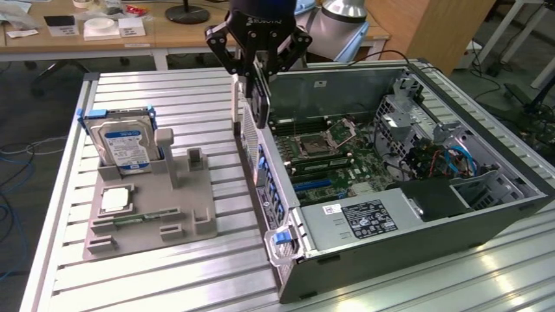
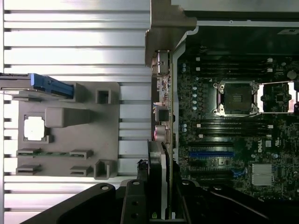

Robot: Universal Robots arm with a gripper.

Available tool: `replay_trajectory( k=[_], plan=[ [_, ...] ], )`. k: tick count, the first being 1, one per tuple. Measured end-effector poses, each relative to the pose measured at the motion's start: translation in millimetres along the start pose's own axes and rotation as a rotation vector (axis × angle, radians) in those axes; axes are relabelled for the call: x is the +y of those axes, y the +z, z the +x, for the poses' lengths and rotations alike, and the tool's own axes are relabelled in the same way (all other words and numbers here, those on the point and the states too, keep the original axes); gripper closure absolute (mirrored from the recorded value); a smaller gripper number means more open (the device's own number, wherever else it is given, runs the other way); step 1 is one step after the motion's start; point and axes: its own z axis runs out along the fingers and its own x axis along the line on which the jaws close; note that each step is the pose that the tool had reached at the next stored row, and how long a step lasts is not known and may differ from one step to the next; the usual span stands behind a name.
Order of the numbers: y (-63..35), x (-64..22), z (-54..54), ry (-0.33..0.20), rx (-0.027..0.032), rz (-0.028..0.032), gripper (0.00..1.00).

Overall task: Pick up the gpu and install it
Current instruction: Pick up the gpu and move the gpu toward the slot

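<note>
Gpu [image 1: 260,107] hangs edge-down, clamped between the closed fingers of the gripper [image 1: 258,77], and we see it poised over the rear wall of the computer case [image 1: 485,214], at about eleven o'clock from the motherboard [image 1: 329,156] in the exterior view. The grey tray [image 1: 195,208] with the hard drive [image 1: 123,146] sits at nine o'clock of the case, well apart. We judge the card lifted but not yet seated. The risk is plain: it hovers right over the case's metal edge, so a straight descent could knock the board or its bracket against that wall (the blue slot [image 1: 316,184] lies further in, near five o'clock). A thin grip could also let it tilt and miss the slot.
</note>
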Motion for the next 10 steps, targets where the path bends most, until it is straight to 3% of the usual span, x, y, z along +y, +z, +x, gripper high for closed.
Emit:
replay_trajectory(
  k=[10],
  plan=[
    [0.6,0.0,-4.1,-0.004,0.0003,0.0001,0.72]
  ],
)
